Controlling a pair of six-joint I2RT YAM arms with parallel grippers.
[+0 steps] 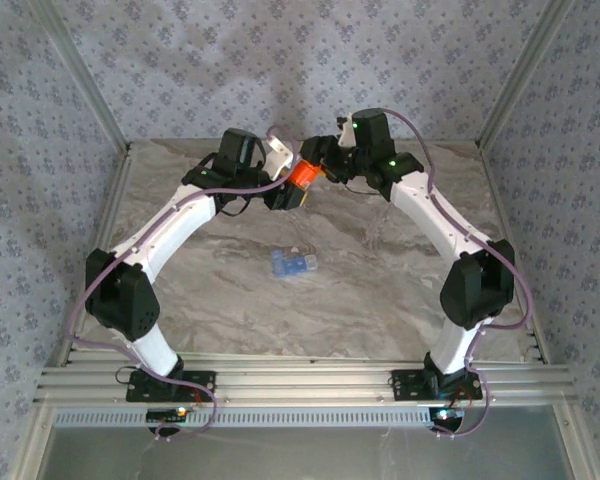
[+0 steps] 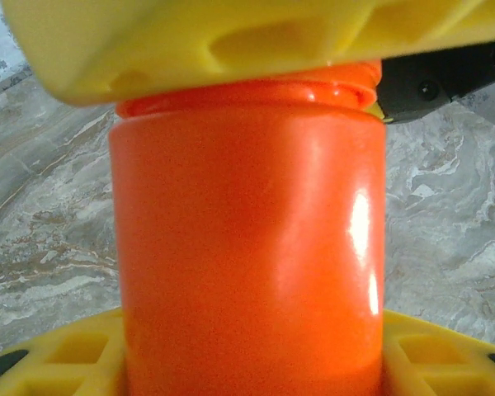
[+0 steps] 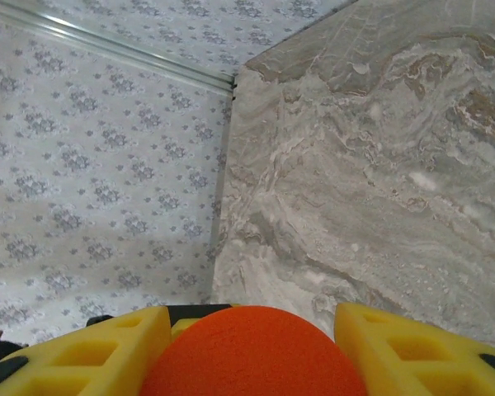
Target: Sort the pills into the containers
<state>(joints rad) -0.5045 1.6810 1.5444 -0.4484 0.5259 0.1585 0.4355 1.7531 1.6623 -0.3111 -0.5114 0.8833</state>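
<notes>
The orange bottle (image 1: 303,176) points cap-first into the right hand (image 3: 254,320).

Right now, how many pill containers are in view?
2. The orange bottle is held in the left gripper above the far middle of the table; the pale blue container lies near the table's centre. More could be hidden from these views.
</notes>
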